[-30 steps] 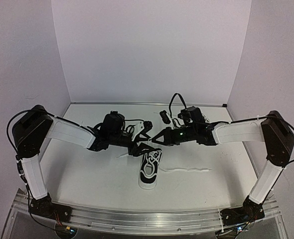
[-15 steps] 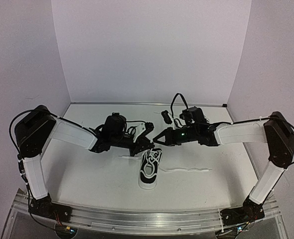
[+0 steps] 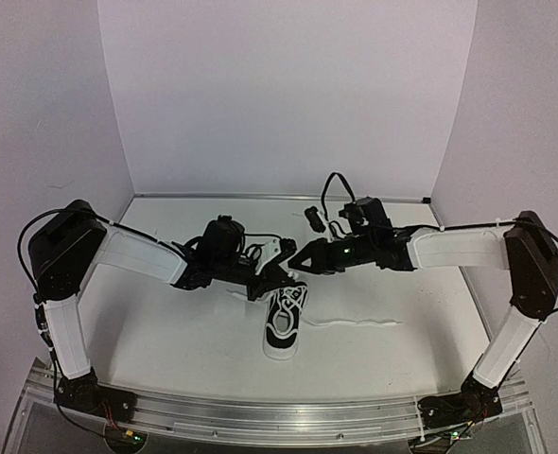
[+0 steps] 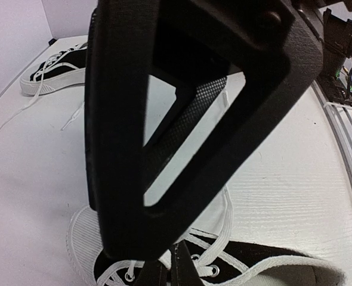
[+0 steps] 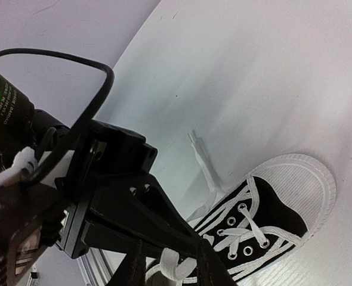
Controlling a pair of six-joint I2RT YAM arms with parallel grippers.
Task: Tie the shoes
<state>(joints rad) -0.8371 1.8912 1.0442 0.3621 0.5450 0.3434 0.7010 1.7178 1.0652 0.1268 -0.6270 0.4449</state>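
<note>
white, seemingly wood-grained table [image 3: 165, 322], pale lilac walls [image 3: 288, 95], a shoe [image 3: 285, 326] lying mid-table

Colour findings, taken outward from the end effectors.

The first shoe [image 3: 284, 326], directly under both grippers, has a black upper. Its white laces [image 5: 235, 229] criss-cross through pale-rimmed eyelets, and its white toe cap [image 5: 307, 179] is finely ribbed.

The second shoe [image 4: 53, 65], beyond the left gripper [image 3: 277, 270], is black with a white sole and white laces.

The left gripper is black, and its finger pad [image 4: 188, 122] is dark grey with a fine mesh pattern. The right gripper [image 3: 298, 261] is also black. A green light [image 3: 340, 253] glows just behind it.

Behind each gripper the arm links [image 3: 132, 251] are white and the joints black.

Below the grippers the table [image 4: 295, 179] is white with faint wood-grain lines. The walls [image 3: 288, 95] are pale lilac.
</note>
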